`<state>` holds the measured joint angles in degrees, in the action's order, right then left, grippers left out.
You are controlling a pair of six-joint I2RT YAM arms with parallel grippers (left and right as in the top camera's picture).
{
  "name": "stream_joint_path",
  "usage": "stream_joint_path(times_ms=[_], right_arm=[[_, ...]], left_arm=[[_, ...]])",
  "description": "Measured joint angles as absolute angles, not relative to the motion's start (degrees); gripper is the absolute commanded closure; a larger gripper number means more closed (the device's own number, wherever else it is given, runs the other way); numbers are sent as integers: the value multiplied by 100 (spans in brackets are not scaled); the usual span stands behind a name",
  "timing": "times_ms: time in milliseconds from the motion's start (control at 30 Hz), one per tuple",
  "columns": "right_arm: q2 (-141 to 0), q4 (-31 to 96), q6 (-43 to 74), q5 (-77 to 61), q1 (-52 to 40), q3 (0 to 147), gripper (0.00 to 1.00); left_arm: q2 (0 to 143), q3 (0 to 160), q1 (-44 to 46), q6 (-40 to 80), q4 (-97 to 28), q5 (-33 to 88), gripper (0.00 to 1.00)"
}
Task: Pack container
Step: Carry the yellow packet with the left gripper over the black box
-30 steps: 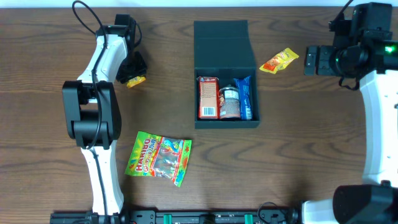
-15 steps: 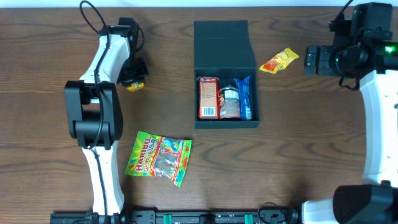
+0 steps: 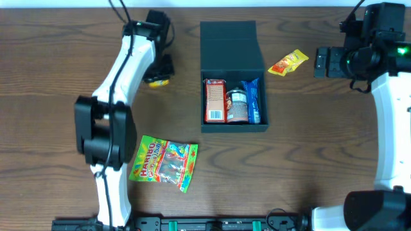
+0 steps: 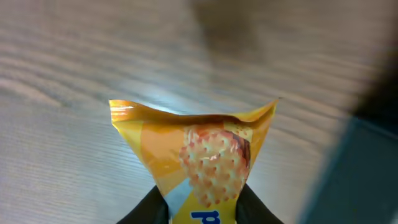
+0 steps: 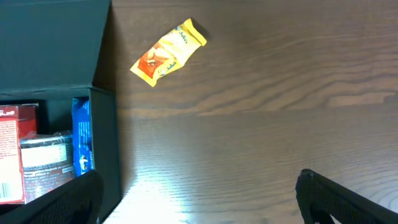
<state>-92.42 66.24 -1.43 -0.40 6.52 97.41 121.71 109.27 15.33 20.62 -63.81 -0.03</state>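
The dark teal-green container [image 3: 234, 124] sits at the table's middle, its flap lid [image 3: 231, 43] open toward the back. It holds a red box [image 3: 214, 101], a can [image 3: 237, 106] and a blue packet [image 3: 253, 101]. My left gripper [image 3: 158, 78] is shut on a yellow snack packet [image 4: 199, 155] and holds it above the table, left of the lid. My right gripper [image 5: 198, 202] is open and empty at the far right. The container's corner shows in the right wrist view [image 5: 106, 149].
A Haribo gummy bag [image 3: 164, 161] lies at the front left. A yellow-orange snack packet [image 3: 288, 63] lies right of the lid, also in the right wrist view [image 5: 166, 51].
My left gripper has carried the yellow packet rightward, toward the container's lid. The right arm has not moved.
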Motion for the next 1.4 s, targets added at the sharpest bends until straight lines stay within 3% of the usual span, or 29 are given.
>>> stream_joint_path(times_ms=[300,633,900,1400], right_arm=[[-9242,6622,-143,-40,652,9738,1],[-9242,6622,-143,-40,652,9741,1],[-9242,6622,-143,-40,652,9741,1],[-9242,6622,-143,-40,652,9741,1]], left_arm=[[11620,11043,2965,3208,-5902,1,73],[11620,11043,4093,6318,-5234,-443,72],[11649,11043,4171,8066,-5011,-1162,72],[12473,11043,4169,9030,-4254,-827,72]])
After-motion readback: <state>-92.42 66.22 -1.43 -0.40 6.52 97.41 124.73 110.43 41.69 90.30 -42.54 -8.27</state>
